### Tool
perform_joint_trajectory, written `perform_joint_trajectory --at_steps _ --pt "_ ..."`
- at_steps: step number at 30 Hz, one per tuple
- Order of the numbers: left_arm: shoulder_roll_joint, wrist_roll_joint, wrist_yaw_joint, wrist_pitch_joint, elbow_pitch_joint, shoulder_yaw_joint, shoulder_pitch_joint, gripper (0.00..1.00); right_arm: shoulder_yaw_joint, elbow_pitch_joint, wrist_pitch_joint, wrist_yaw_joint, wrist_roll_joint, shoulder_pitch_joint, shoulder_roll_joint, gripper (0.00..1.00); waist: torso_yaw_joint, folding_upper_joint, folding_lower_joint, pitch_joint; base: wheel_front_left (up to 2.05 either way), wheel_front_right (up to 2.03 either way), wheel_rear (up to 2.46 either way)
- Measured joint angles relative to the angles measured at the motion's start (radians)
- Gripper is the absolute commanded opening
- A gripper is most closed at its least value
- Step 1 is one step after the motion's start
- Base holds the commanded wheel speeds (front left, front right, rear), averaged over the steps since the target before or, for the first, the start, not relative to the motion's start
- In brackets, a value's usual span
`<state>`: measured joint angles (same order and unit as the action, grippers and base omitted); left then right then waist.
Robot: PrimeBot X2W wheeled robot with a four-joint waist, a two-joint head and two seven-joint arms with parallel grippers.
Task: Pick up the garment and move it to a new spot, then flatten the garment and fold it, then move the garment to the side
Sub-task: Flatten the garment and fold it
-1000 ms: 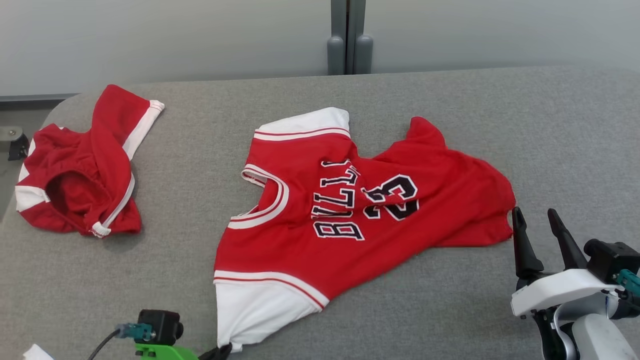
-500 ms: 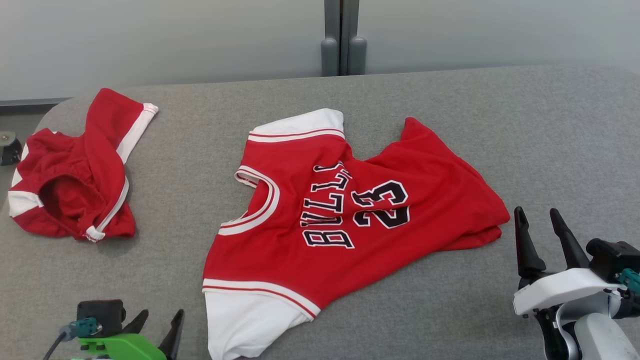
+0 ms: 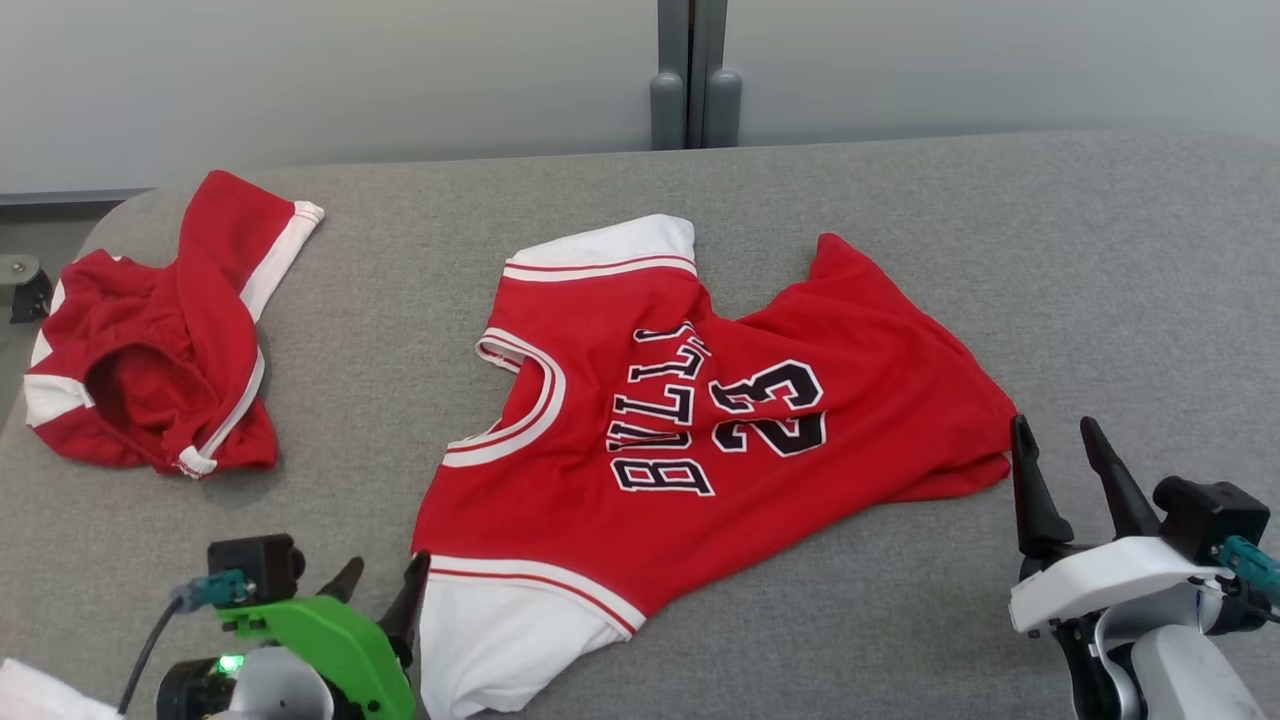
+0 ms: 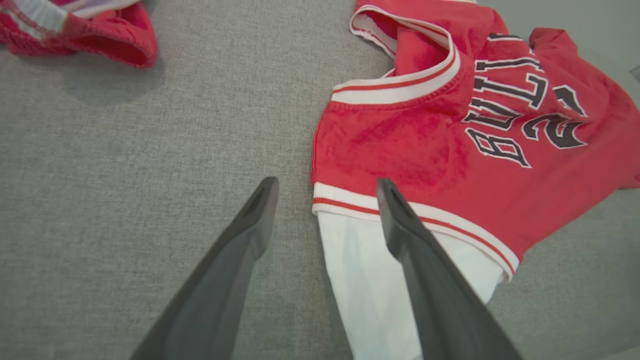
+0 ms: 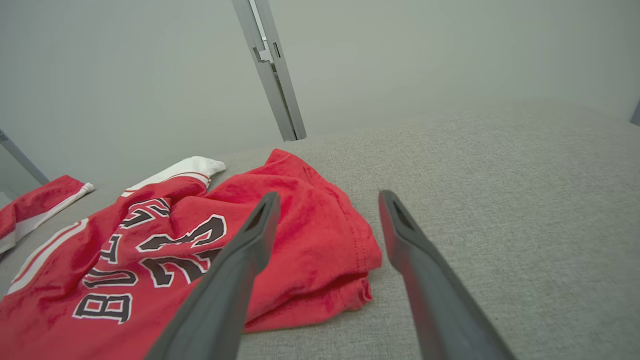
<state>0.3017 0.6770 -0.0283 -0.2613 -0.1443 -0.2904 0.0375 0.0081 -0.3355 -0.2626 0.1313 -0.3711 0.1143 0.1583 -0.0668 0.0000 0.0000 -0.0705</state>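
The garment [image 3: 700, 420] is a red jersey with white sleeves and dark lettering, spread rumpled in the middle of the grey table [image 3: 1000, 220]. My left gripper [image 3: 385, 572] stands open at the near left, its fingers straddling the edge of the near white sleeve [image 4: 360, 280], holding nothing. From the left wrist camera the garment [image 4: 450, 125] lies just ahead of the left gripper [image 4: 326, 187]. My right gripper [image 3: 1054, 430] is open at the near right, its left fingertip at the jersey's hem corner. The right wrist view has the right gripper [image 5: 329, 197] over the folded hem of the garment [image 5: 310, 250].
A second red and white garment [image 3: 150, 340] lies bunched at the table's far left edge, seen also as the red bundle [image 4: 75, 25]. A grey post [image 3: 688, 75] stands against the wall behind the table. Bare grey cloth stretches to the right [image 5: 525, 200].
The left gripper has let go of the near white sleeve, opened, and come up into view beside it. The right gripper has stayed still. The camera shifted slightly.
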Motion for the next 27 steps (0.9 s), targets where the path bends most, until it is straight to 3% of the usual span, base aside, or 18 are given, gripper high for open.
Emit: perform_joint_trajectory --at_steps 8,9,10,11,15,26,27 --pt "-0.025 -0.051 0.062 -0.047 -0.335 -0.086 0.204 1.0 0.031 -0.013 0.0 0.0 -0.005 0.02 0.005 1.0 0.011 0.0 0.0 -0.003 0.0 0.0 0.0" --pt "-0.031 -0.057 0.069 -0.047 -0.372 -0.095 0.221 0.94 0.033 -0.014 0.0 0.0 -0.006 0.022 0.006 1.0 0.016 0.0 0.0 -0.002 0.0 0.0 0.0" --pt "-0.038 -0.056 0.076 -0.047 -0.396 -0.1 0.233 0.41 0.032 -0.015 0.0 0.0 -0.006 0.024 0.008 1.0 0.019 0.0 0.0 -0.001 0.0 0.0 0.0" --pt "-0.048 -0.053 0.086 -0.047 -0.423 -0.105 0.249 0.0 0.032 -0.015 0.0 0.0 -0.007 0.025 0.012 1.0 0.024 0.0 0.0 0.0 0.0 0.0 0.0" --pt "-0.06 -0.063 0.095 -0.016 -0.506 -0.113 0.301 0.0 0.03 -0.018 0.0 0.0 -0.009 0.025 0.016 1.0 0.039 0.0 0.0 0.004 0.0 0.0 0.0" --pt "-0.053 -0.164 0.046 0.21 -0.674 -0.126 0.456 0.0 0.032 -0.016 0.0 0.0 -0.012 0.025 0.02 1.0 0.056 0.0 0.0 -0.007 0.0 0.0 0.0" --pt "-0.057 -0.165 0.046 0.221 -0.697 -0.126 0.465 0.16 0.034 -0.017 0.0 0.0 -0.012 0.025 0.02 1.0 0.057 0.0 0.0 -0.007 0.0 0.0 0.0"
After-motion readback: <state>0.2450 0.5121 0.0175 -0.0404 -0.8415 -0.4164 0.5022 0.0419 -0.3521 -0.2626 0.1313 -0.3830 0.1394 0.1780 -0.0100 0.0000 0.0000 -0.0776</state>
